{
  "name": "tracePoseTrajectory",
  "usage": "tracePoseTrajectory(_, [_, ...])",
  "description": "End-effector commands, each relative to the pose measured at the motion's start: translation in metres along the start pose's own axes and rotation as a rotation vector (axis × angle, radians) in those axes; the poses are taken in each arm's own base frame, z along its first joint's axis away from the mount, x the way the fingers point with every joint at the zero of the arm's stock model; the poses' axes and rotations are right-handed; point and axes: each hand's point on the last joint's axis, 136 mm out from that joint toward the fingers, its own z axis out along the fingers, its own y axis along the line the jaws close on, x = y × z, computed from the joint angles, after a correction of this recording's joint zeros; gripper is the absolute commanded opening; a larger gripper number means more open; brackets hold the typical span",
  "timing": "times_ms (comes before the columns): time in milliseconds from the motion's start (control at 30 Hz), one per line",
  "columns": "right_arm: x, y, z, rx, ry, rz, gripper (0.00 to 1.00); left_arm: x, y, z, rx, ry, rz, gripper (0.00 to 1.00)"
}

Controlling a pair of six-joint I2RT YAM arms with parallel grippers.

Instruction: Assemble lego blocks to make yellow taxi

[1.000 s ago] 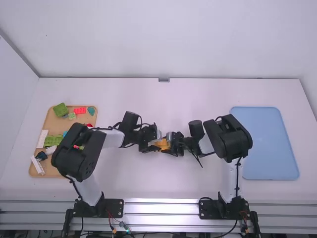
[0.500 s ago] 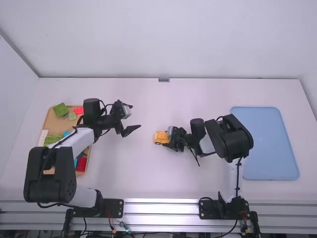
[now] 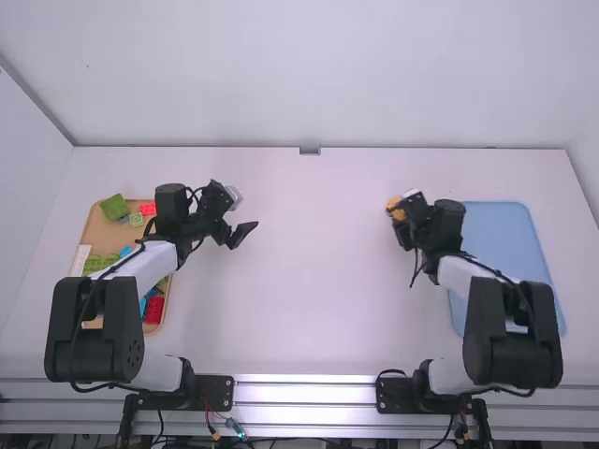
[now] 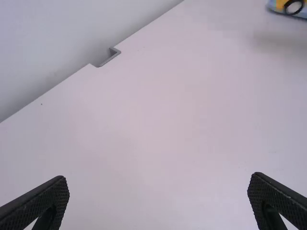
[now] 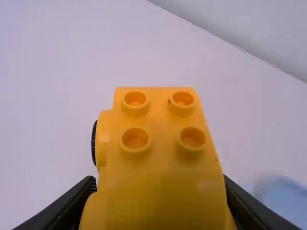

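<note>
Left side: tan wooden tray [image 3: 86, 224] holds the spare blocks, incl. a green studded plastic block [image 3: 115, 207] near its far edge and a red plastic block [image 3: 154, 309] near its near-right edge, prob. parked there so parts stay together, out of the work area. L tool [image 4: 158, 177] is just right of that tray, fingers spread wide w/ nothing between them, over the white counter [image 3: 299, 299]; looks to be kept back b/c only one tool is needed now.

Further right, R tool [image 5: 158, 178] has its fingers closed on both flanks of the yellow plastic taxi [image 3: 394, 203], gripping across the body, prob. so it can be carried w/o pulling the joined blocks apart. Taxi is just left of the pale blue plastic tray [image 3: 510, 243], near that tray's far-left corner; my guess is it's meant to go in there, build looking abt done.

Orientation: roof studs face the R wrist cam, a black wheel shows at one flank. Long axis seems to run roughly in line w/ the R fingers; nose vs. tail, can't tell.
</note>
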Motion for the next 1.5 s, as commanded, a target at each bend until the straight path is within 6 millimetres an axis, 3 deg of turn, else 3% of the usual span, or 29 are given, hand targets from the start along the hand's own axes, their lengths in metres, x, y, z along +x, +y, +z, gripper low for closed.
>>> tracePoseTrajectory(0, [0.017,-0.057,-0.023,0.225,0.077,0.119,0.37,-0.001,0.001,-0.001,-0.008,-0.002,-0.004,0.99])
tracePoseTrajectory(133, [0.067,-0.11,-0.051,0.361,0.17,0.317,0.41,-0.004,0.003,-0.001,-0.016,-0.015,0.01,0.99])
tracePoseTrajectory(200, [0.082,-0.121,-0.057,0.393,0.189,0.395,0.42,-0.005,0.004,-0.001,-0.019,-0.019,0.013,0.99])
tracePoseTrajectory(267, [0.11,-0.135,-0.063,0.436,0.225,0.511,0.45,-0.007,0.004,-0.001,-0.019,-0.025,0.019,0.99])
tracePoseTrajectory(433, [0.145,-0.139,-0.058,0.432,0.275,0.599,0.47,-0.007,0.006,-0.001,-0.029,-0.026,-0.018,0.99])
tracePoseTrajectory(533, [0.163,-0.141,-0.058,0.447,0.315,0.623,0.5,-0.006,0.02,-0.002,-0.104,-0.014,-0.132,0.99])
tracePoseTrajectory(667, [0.169,-0.139,-0.057,0.443,0.331,0.632,0.55,-0.004,0.03,-0.003,-0.163,-0.003,-0.2,0.99])
tracePoseTrajectory(700, [0.169,-0.138,-0.057,0.441,0.333,0.633,0.58,-0.003,0.032,-0.003,-0.175,0.002,-0.207,0.99])
tracePoseTrajectory(733, [0.168,-0.138,-0.057,0.44,0.334,0.631,0.72,-0.003,0.032,-0.003,-0.181,0.004,-0.213,0.99])
tracePoseTrajectory(767, [0.168,-0.138,-0.058,0.441,0.332,0.632,0.79,-0.003,0.032,-0.002,-0.186,0.008,-0.211,0.99])
tracePoseTrajectory(800, [0.167,-0.139,-0.058,0.441,0.331,0.632,0.99,-0.003,0.031,-0.002,-0.191,0.012,-0.209,0.99])
tracePoseTrajectory(967, [0.153,-0.135,-0.068,0.448,0.333,0.61,0.99,-0.014,0.035,-0.006,-0.277,0.015,-0.268,0.99])
tracePoseTrajectory(1167, [0.115,-0.134,-0.095,0.541,0.329,0.516,0.99,-0.048,0.028,-0.026,-0.354,-0.016,-0.23,0.99])
tracePoseTrajectory(1400, [0.013,-0.103,-0.135,0.523,0.082,0.364,0.99,-0.127,0.009,-0.083,-0.381,-0.247,-0.227,0.99])
tracePoseTrajectory(1467, [-0.001,-0.096,-0.142,0.512,0.04,0.343,0.99,-0.135,0.007,-0.092,-0.384,-0.279,-0.238,0.99])
